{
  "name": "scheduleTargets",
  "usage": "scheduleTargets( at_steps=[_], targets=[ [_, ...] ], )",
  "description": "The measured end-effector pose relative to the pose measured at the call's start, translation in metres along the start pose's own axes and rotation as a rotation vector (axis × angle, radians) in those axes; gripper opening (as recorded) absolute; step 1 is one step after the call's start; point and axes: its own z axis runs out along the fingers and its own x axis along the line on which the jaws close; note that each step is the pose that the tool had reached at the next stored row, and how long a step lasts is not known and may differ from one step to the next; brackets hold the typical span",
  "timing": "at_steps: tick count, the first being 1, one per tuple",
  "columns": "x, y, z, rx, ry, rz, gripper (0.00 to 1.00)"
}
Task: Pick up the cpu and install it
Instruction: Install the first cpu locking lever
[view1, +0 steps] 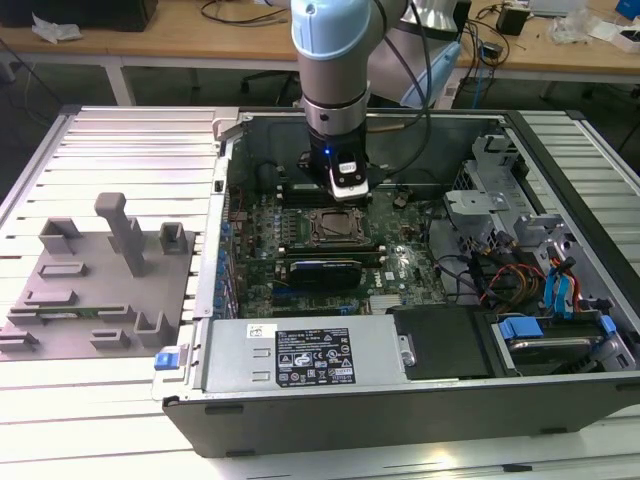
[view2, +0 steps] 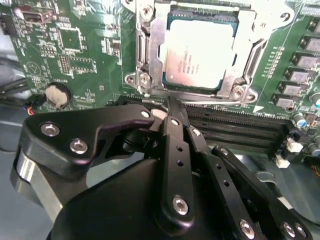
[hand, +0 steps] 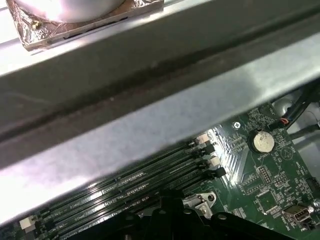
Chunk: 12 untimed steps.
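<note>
— Exterior view first. What to note?

— Can make out the arm (view1: 335, 60) reaching down into the open computer case (view1: 450, 410), with the gripper (view1: 348, 192) low over the motherboard (view1: 400, 265), just beyond the socket (view1: 337, 228) as seen from the camera. Cannot tell from here what lies in that socket.

— And off to the side?

— At the exterior view's left, well apart from the arm, can see a grey fixture plate (view1: 110, 290) with upright blocks. Nearer the camera, inside the case, a power supply (view1: 230, 345) bearing a label.

— On to the second wrist view?

— Shows the cpu (view2: 197, 57) plainly: silvery top, lying flat in the socket, boxed in by the metal frame (view2: 150, 45).

— State of the hand?

— Drawn narrow: black fingers (view2: 175, 150) brought together into one thin tip, gripping nothing. Places that tip at the frame's edge, just beside the cpu, between it and the memory slots (view2: 235, 125). Cannot tell whether touching the frame. Also picks up a round coin battery (view2: 56, 95) on the green board, well apart from the socket.

— And the first wrist view?

— Looks past a grey metal case wall (hand: 150, 125) onto the long memory slots, lying side by side, with the coin battery near them on the motherboard.
</note>
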Motion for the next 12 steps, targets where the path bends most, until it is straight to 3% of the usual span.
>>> scheduleTargets(
  at_steps=[3, 5, 7, 12],
  targets=[
    [-0.0002, 0.0012, -0.0068, -0.0003, -0.0003, 0.000, 0.11],
    [0.0014, 0.0006, -0.0074, -0.0018, -0.0013, 0.000, 0.11],
    [0.0077, -0.0014, -0.0083, -0.0051, -0.0035, 0.000, 0.11],
    [0.0098, -0.0007, -0.0084, -0.0096, -0.0028, 0.000, 0.11]
  ],
)
